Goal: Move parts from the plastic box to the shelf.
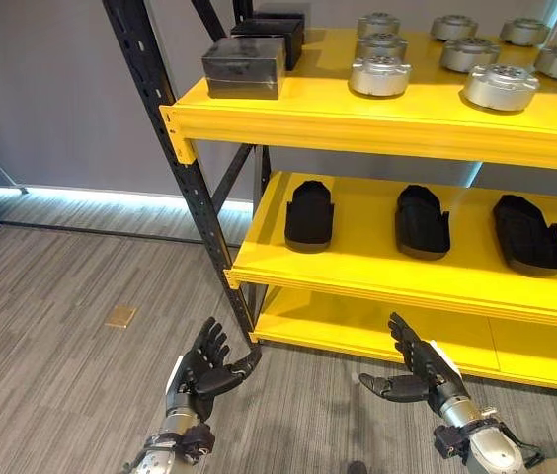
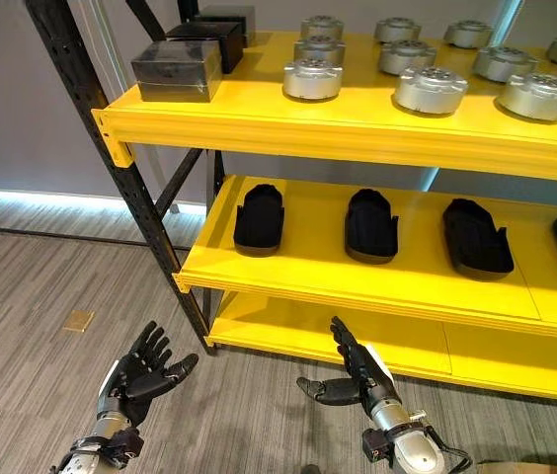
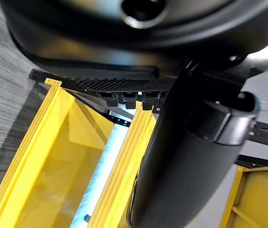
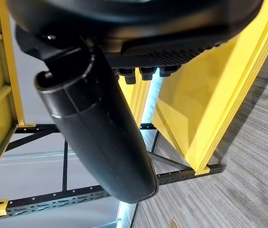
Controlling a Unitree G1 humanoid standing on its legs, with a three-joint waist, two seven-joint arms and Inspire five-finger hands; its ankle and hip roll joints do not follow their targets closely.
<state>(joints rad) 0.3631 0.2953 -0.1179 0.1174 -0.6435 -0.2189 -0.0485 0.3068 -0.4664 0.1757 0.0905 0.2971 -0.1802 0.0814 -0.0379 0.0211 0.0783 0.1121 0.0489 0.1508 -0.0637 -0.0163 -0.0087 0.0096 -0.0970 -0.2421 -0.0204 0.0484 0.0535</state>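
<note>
Both empty: left hand point(image 1: 202, 367) and right hand point(image 1: 419, 372) low before shelf point(image 1: 377, 259), fingers spread, holding nothing; silver parts point(image 1: 380, 76) and black parts point(image 1: 309, 215) already shelved in rows; plastic boxes at top shelf's left end; probably next fetch

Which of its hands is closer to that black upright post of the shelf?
Left. The left hand hangs just beside the black post's foot; the right hand is farther along, before the bottom shelf.
</note>
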